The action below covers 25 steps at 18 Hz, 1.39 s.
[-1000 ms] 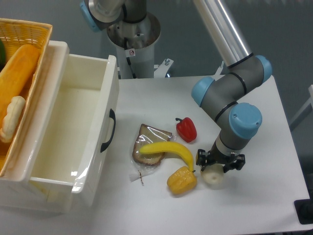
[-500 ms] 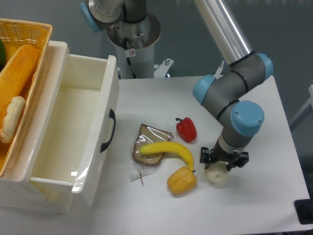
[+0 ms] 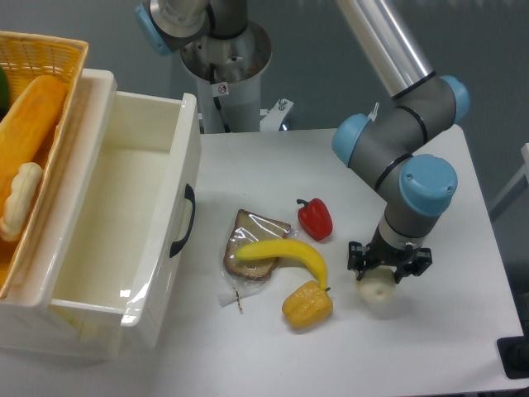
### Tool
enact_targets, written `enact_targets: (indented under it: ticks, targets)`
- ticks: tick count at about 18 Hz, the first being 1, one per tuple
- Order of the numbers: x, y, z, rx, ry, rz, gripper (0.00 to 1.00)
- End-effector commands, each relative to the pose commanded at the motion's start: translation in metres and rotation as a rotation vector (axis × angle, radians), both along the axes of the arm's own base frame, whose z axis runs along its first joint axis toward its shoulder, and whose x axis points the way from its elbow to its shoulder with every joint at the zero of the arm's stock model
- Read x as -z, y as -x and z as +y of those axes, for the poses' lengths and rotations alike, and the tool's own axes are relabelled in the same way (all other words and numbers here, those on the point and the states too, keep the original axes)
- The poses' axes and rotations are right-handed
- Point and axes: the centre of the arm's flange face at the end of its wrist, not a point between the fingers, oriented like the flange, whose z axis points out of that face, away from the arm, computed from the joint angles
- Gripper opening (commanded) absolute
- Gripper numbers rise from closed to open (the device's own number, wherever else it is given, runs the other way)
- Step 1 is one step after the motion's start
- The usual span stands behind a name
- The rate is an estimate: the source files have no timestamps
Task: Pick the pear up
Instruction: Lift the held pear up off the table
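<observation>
The pear (image 3: 377, 290) is a small pale cream-white fruit at the right of the white table (image 3: 463, 347). My gripper (image 3: 388, 266) points straight down over it, and its dark fingers close on the pear's upper part. The pear's lower half shows just below the fingers, and its stem is hidden. The pear hangs just above the table.
A lumpy orange-yellow corn piece (image 3: 307, 304) lies left of the pear, with a yellow banana (image 3: 285, 252) on a wrapped bread slice (image 3: 252, 242) and a red pepper (image 3: 315, 218) nearby. A white bin (image 3: 124, 240) and a wicker basket (image 3: 33, 132) stand at the left.
My gripper has moved slightly right and away from the corn, and the pear has moved with it.
</observation>
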Motion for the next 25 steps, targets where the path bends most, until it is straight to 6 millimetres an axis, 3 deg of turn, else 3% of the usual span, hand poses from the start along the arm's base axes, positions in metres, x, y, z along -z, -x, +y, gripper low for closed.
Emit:
enact_targets:
  ticks: [3,8,15,18,22,25]
  targets:
    - [-0.010,0.002,-0.005,-0.005,-0.001,0.013,0.33]
    - [-0.042,0.003,-0.024,0.008,-0.009,0.056,0.12]
    - [-0.068,-0.019,-0.035,0.031,0.017,0.086,0.12]
    - [-0.087,-0.026,-0.041,0.104,0.025,0.091,0.12]
    - [-0.102,-0.015,-0.056,0.216,0.082,0.071,0.11]
    - [-0.110,-0.006,-0.063,0.202,0.084,0.074,0.12]
